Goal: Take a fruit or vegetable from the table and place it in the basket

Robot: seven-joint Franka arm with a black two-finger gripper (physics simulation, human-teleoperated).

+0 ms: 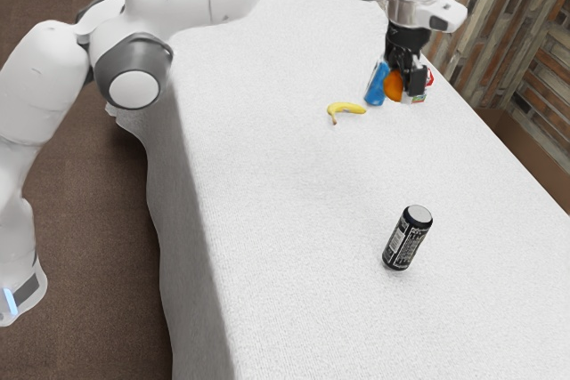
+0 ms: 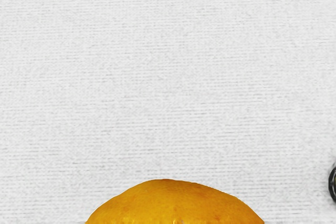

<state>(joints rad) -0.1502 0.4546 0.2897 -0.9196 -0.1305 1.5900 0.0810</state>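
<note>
At the far end of the table, in the exterior view, my gripper (image 1: 405,76) points down, shut on an orange (image 1: 394,86). One dark finger stands in front of the fruit's edge, and the other is partly hidden. The top of the orange (image 2: 176,203) bulges in at the wrist view's lower edge, with white cloth beyond it. A yellow banana (image 1: 346,109) lies on the table, a little to the exterior view's left of the gripper.
A blue object (image 1: 376,84) stands beside the orange, and a red, white and green item (image 1: 429,77) is partly hidden behind the gripper. A black can (image 1: 408,238) stands nearer the exterior camera on the white-covered table (image 1: 285,220). A brick wall runs beyond the table's edge.
</note>
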